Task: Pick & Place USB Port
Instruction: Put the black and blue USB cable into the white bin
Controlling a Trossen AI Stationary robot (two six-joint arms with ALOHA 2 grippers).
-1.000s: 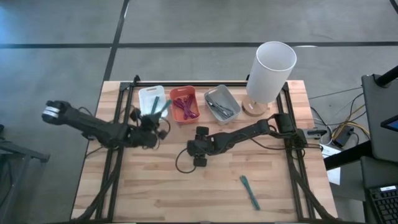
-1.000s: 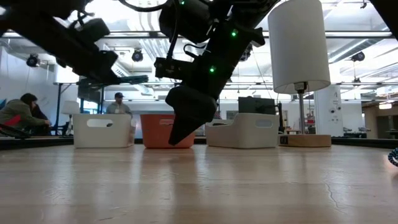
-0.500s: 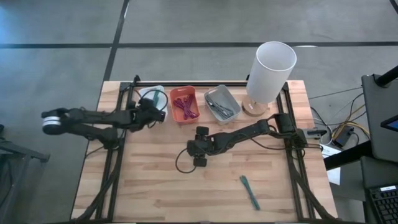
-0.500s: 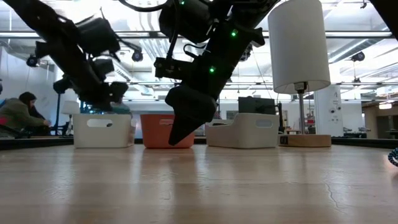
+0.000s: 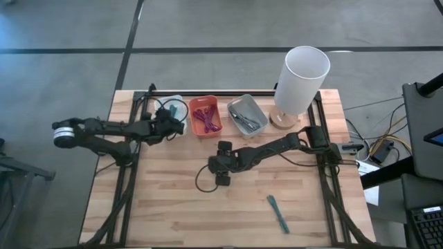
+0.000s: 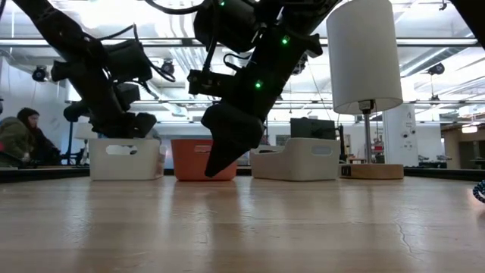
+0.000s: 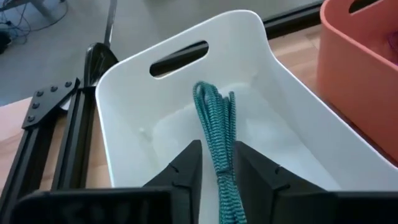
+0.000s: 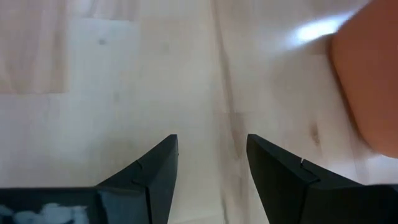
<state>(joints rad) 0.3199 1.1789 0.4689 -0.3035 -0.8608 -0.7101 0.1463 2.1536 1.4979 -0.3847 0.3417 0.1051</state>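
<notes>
**Left arm over the white bin with the teal cable**

Since a second ago the left arm has swung from the open table in front of the bins to the white bin, and in the last half second it has only settled slightly; the right arm has not shifted.

High view: the left gripper (image 5: 168,124) sits over the white bin (image 5: 170,104), which stands just beyond it at the table's far edge. Beside that bin, away from the left arm's base, come the orange bin (image 5: 205,115) and the grey bin (image 5: 247,114), then the white lamp (image 5: 300,78). The right gripper (image 5: 223,166) hangs low over the bare wooden table (image 5: 173,200), well apart from the bins. A second teal cable (image 5: 278,213) lies on the table nearer the front edge, beyond the right gripper (nothing touches it).

Low view: the left gripper (image 6: 129,121) reaches down to the white bin's (image 6: 125,158) rim. The right gripper (image 6: 220,159) points down, its tip close to the tabletop. A person (image 6: 19,140) sits in the room behind.

Left wrist view: the left gripper's (image 7: 217,171) fingers (image 7: 186,168) are parted slightly around a bundled teal cable (image 7: 216,121), which extends ahead of them into the white bin (image 7: 124,74). The orange bin (image 7: 360,68) stands just beside it.

Right wrist view: the right gripper (image 8: 211,168) is part open, holding nothing, bare table (image 8: 124,81) ahead of it.
</notes>
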